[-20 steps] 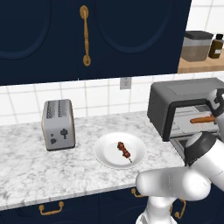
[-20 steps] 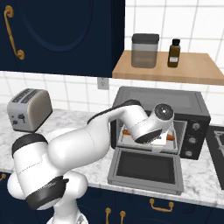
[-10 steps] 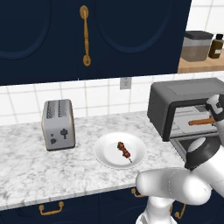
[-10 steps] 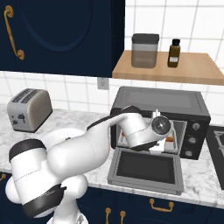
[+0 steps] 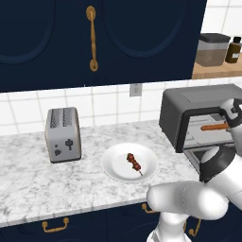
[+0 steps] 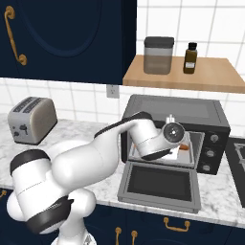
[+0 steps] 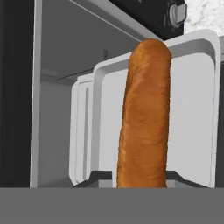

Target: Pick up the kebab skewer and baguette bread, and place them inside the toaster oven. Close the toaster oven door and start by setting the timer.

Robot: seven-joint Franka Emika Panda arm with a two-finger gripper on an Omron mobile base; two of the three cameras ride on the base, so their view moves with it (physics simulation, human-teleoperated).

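The dark grey toaster oven (image 5: 189, 101) (image 6: 177, 107) stands at the counter's right with its door (image 6: 160, 184) folded down flat. My gripper (image 5: 226, 125) (image 6: 181, 143) reaches into the opening and is shut on the orange-brown baguette bread (image 5: 213, 126) (image 7: 144, 118). The loaf hangs just over the light grey tray (image 7: 192, 109) inside; the fingertips are hidden. The kebab skewer (image 5: 134, 163) lies on a white plate (image 5: 116, 172) at the counter's middle, well left of the oven.
A silver slot toaster (image 5: 63, 134) (image 6: 31, 119) stands at the counter's left. Above the oven, a wooden shelf (image 6: 210, 79) carries a jar (image 6: 158, 55) and a dark bottle (image 6: 190, 58). Dark blue cabinets hang above the counter.
The hand with the baguette has shifted a little within the oven opening, and the loaf lies more level now. The grip is unchanged; the skewer and plate have not moved.
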